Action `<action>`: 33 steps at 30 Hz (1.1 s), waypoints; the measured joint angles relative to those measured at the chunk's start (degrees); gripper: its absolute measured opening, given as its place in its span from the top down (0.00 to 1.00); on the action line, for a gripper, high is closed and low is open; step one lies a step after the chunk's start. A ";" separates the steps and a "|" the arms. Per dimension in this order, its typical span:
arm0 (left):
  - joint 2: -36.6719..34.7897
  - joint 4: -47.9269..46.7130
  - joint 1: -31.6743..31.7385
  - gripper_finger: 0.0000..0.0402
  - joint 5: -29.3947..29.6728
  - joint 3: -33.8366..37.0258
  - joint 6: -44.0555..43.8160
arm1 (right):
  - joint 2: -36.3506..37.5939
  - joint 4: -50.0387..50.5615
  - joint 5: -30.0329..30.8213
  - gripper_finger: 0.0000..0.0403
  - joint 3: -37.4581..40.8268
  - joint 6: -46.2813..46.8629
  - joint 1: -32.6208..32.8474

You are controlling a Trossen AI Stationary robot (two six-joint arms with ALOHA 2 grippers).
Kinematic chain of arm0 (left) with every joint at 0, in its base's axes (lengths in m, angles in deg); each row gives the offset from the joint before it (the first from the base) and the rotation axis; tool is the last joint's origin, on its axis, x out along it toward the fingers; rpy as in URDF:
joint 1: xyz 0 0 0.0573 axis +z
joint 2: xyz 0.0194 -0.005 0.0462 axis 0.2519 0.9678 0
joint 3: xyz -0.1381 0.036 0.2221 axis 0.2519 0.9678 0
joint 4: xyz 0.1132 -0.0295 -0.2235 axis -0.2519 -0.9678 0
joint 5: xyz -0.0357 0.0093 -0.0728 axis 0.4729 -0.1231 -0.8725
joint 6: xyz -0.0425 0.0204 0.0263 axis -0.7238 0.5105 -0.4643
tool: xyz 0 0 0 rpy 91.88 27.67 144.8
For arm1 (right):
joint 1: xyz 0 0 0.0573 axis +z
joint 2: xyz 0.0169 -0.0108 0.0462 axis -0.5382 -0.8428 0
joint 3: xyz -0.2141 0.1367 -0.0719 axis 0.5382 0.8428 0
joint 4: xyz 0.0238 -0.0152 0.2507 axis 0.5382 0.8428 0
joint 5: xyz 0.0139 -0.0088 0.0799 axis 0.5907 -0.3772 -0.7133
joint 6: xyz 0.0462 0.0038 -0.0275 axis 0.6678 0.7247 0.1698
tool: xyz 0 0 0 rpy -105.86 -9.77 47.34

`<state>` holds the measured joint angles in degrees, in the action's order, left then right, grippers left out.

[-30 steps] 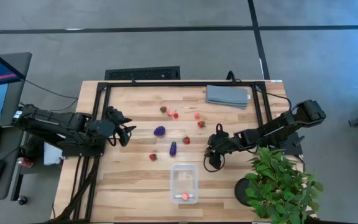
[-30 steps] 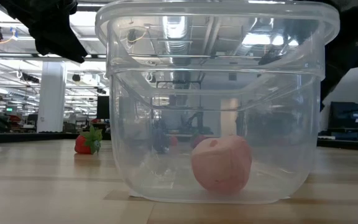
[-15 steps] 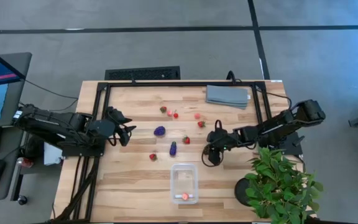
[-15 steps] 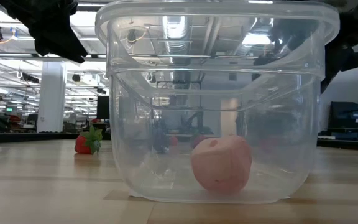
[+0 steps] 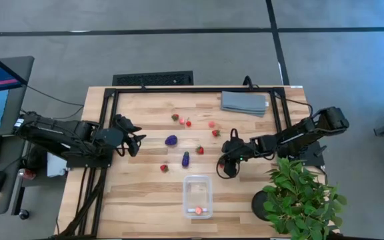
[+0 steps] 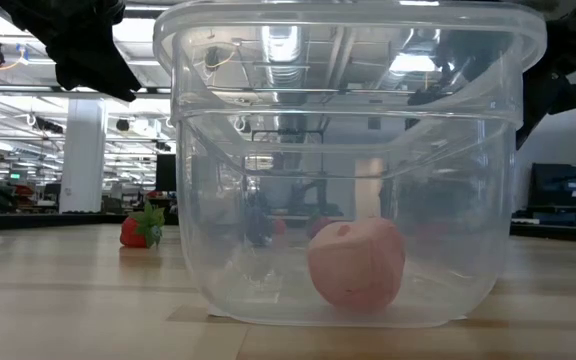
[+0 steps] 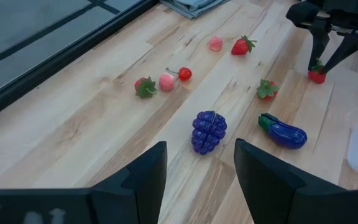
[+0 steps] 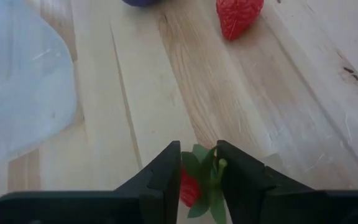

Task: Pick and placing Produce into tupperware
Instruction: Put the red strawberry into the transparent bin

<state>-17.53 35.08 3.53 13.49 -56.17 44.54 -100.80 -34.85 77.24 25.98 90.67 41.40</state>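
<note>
- While the right pincer (image 5: pixel 227 175) clenches a small strawberry (image 8: pixel 194 186) down on the counter (image 5: pixel 145 200), the tupperware (image 5: pixel 197 196) sits just beside it, one pink piece (image 5: pixel 198 211) inside.
- Scattered produce lies near: purple grapes (image 7: pixel 209 130), an eggplant (image 7: pixel 283 131), another strawberry (image 8: pixel 238 17).
- Left pincer (image 5: pixel 139 143) waits released at the counter's left edge.
- Grey cloth (image 5: pixel 244 103) and potted plant (image 5: pixel 302 197) occupy the right side.

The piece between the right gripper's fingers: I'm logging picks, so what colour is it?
Red with green leaves, a strawberry; clearest in the right wrist view.
</note>
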 joint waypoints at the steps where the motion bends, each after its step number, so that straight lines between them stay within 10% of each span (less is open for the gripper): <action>1: 0.00 0.01 -0.01 0.56 0.01 -0.01 0.00 | 0.00 0.00 0.00 0.71 0.00 0.00 0.00; 14: -0.01 0.00 -0.01 0.56 0.01 0.00 0.02 | 0.00 2.67 -4.43 0.72 0.00 -1.95 0.02; 33: 0.01 -0.02 0.00 0.56 -1.04 0.00 0.04 | 0.05 6.12 -7.38 0.35 -0.07 -1.93 0.03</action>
<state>-17.52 35.06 3.52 12.45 -56.17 44.59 -100.75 -28.72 69.86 25.91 88.74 41.43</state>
